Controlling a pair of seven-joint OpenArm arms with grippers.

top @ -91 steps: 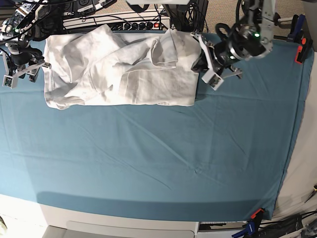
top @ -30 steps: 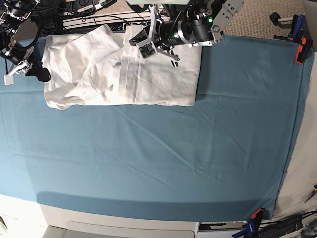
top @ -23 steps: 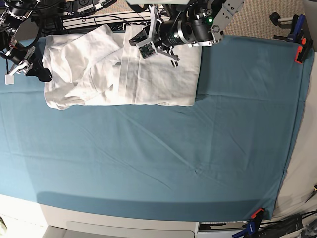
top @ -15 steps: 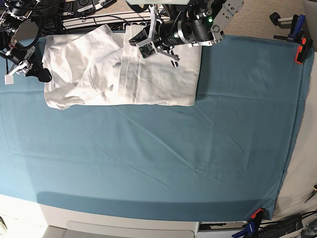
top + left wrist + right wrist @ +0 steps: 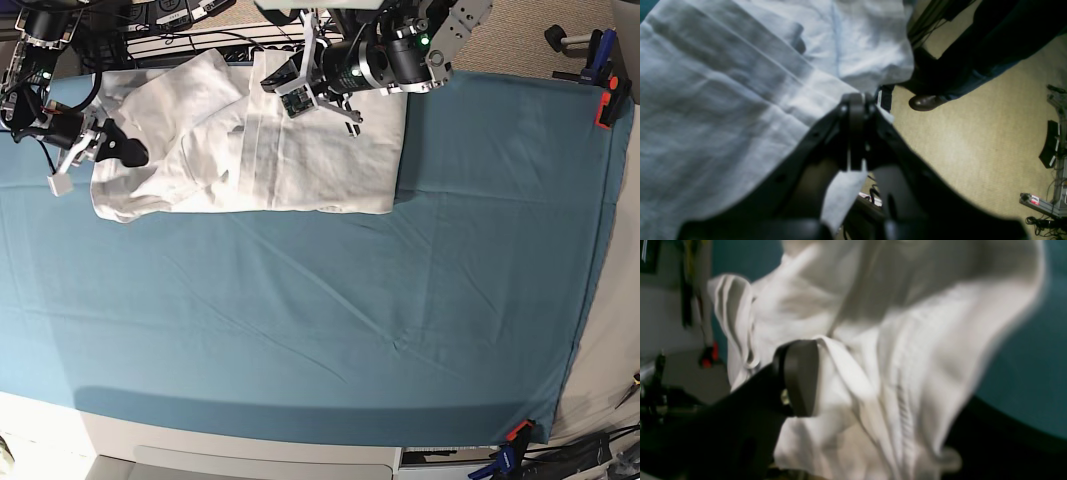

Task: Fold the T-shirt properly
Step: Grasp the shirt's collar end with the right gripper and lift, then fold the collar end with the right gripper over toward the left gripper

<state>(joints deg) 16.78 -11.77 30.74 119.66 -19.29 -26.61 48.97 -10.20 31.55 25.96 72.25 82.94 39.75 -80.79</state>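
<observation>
The white T-shirt [image 5: 320, 165] lies crumpled and partly folded at the far left of the table. Its right part is doubled over toward the middle. My left gripper [image 5: 280, 85] hovers over the shirt's far edge. In the left wrist view, this gripper [image 5: 856, 100] is shut, with a sliver of the T-shirt [image 5: 723, 100] pinched at the hem. My right gripper [image 5: 92, 165] sits at the shirt's left edge. The right wrist view shows one dark finger [image 5: 800, 376] against the bunched T-shirt [image 5: 907, 350], jaws wide apart; the other finger is hidden behind the cloth.
A teal table cloth [image 5: 330, 320] covers the table. Cables and a power strip [image 5: 250, 45] run along the far edge. Clamps [image 5: 603, 105] hold the cloth at the right. A person's shoe [image 5: 927, 102] stands on the carpet beyond the table.
My right gripper has swung right, from beside the shirt onto its left edge. The left arm has held still over the last second, after carrying the shirt's right side leftward.
</observation>
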